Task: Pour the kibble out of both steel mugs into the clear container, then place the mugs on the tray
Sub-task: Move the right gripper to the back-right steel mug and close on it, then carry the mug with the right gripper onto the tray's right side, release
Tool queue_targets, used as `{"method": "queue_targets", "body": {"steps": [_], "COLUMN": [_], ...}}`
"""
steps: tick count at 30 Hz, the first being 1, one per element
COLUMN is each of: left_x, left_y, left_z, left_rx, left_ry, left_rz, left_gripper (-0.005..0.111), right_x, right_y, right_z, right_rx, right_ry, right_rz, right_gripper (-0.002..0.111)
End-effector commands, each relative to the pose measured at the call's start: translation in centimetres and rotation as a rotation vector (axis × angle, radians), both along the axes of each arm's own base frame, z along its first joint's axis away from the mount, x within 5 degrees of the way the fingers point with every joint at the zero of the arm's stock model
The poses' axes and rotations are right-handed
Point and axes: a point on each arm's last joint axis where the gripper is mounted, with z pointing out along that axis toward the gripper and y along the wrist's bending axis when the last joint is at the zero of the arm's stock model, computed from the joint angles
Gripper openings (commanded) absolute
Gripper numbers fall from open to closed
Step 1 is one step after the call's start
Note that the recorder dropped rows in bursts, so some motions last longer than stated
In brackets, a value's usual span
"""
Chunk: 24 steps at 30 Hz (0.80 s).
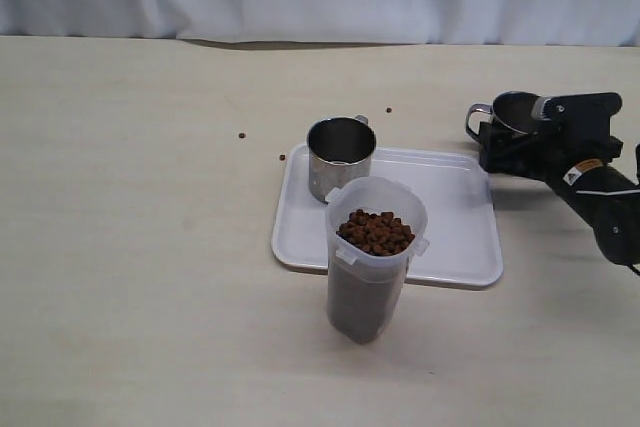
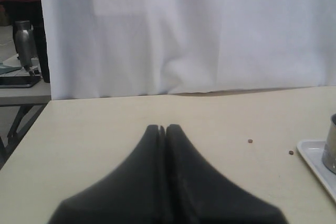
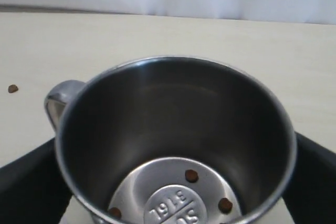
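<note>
Frosted translucent plastic: the tall, tapering clear container (image 1: 372,297) stands upright on the pale bench (image 1: 140,247). It is filled nearly to its rim with kibble (image 1: 375,232), small round dark-brown pellets.

Just behind it lies the flat white rectangular plastic tray (image 1: 450,217); from the exterior view the container overlaps the tray's near edge.

First steel mug (image 1: 340,159), shiny, cylindrical, with a loop handle: upright on the tray's far left corner, with bare metal showing inside.

Second steel mug (image 1: 512,109), same make: upright, off the tray, just beyond its far right corner. The right wrist view looks straight into it, showing three pellets (image 3: 192,176) on the stamped bottom.

Right claw (image 1: 500,137): jaws spread wide, one black finger (image 3: 26,187) on each side of the second steel mug. Whether the fingers touch its wall cannot be told.

Left claw (image 2: 161,129): fingers pressed together, holding nothing, over bare bench well to the left of the tray.

Loose pellets (image 1: 242,135) lie scattered on the bench, two to the left of the tray and one behind it.
</note>
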Motion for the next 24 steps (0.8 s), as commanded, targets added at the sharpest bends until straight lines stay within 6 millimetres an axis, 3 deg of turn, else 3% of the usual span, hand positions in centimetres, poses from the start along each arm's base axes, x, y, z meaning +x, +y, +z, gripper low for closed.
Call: {"method": "queue_targets", "body": {"steps": [1, 3, 5, 8, 13, 16, 21, 24], "left_x": [0.0, 0.0, 0.0, 0.0, 0.0, 0.0, 0.0, 0.0], "left_y": [0.0, 0.0, 0.0, 0.0, 0.0, 0.0, 0.0, 0.0], "left_z": [0.0, 0.0, 0.0, 0.0, 0.0, 0.0, 0.0, 0.0], "left_rx": [-0.003, -0.003, -0.003, -0.003, -0.003, -0.003, -0.003, -0.003], "left_ry": [-0.005, -0.005, -0.005, -0.005, -0.005, -0.005, -0.005, -0.005], "left_rz": [0.000, 0.000, 0.000, 0.000, 0.000, 0.000, 0.000, 0.000], "left_gripper": [0.000, 0.000, 0.000, 0.000, 0.000, 0.000, 0.000, 0.000], "right_x": [0.5, 0.5, 0.4, -0.5, -3.0, -5.1, -8.3, -9.2], "right_y": [0.0, 0.0, 0.0, 0.0, -0.5, 0.2, 3.2, 3.9], "right_z": [-0.4, -0.2, 0.1, 0.8, 4.5, 6.5, 6.7, 5.9], "right_rx": [-0.009, -0.008, 0.000, -0.007, 0.022, 0.018, -0.070, -0.105], "right_ry": [-0.001, -0.008, -0.009, -0.011, -0.112, -0.154, -0.144, -0.110], "right_rz": [0.003, 0.003, 0.002, 0.010, -0.025, 0.069, 0.513, 0.661], "right_gripper": [0.104, 0.088, 0.059, 0.004, 0.006, 0.006, 0.006, 0.006]}}
